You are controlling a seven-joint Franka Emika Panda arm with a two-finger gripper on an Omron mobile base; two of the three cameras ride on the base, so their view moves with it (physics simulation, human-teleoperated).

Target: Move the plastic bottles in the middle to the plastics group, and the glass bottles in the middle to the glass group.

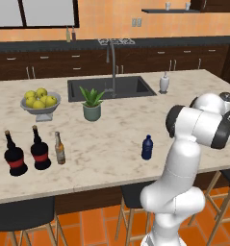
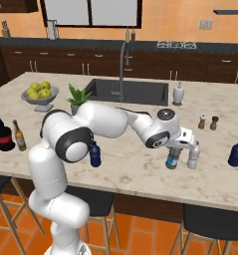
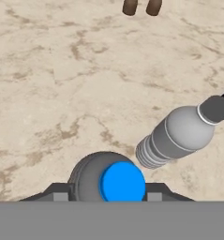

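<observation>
My gripper (image 2: 174, 151) is shut on the clear plastic bottle with the blue label (image 2: 172, 161), which stands low over the counter at the right. From above, its blue cap (image 3: 122, 183) sits between my fingertips (image 3: 60, 193). The pale clear bottle of the plastics group (image 2: 193, 158) (image 3: 179, 135) stands just to its right, apart from it. The solid dark blue bottle (image 1: 146, 147) (image 2: 94, 154) stands mid-counter. At the left, the amber glass bottle (image 1: 59, 148) (image 2: 19, 135) stands next to two black round-bellied bottles (image 1: 15, 156) (image 1: 40, 151).
Salt and pepper shakers (image 2: 208, 122) (image 3: 141, 6) stand behind the pale bottle. Another dark blue bottle (image 2: 236, 153) is at the far right. The sink (image 1: 111, 87), a potted plant (image 1: 92, 103), a fruit bowl (image 1: 40, 102) and a soap dispenser (image 2: 178, 93) lie farther back.
</observation>
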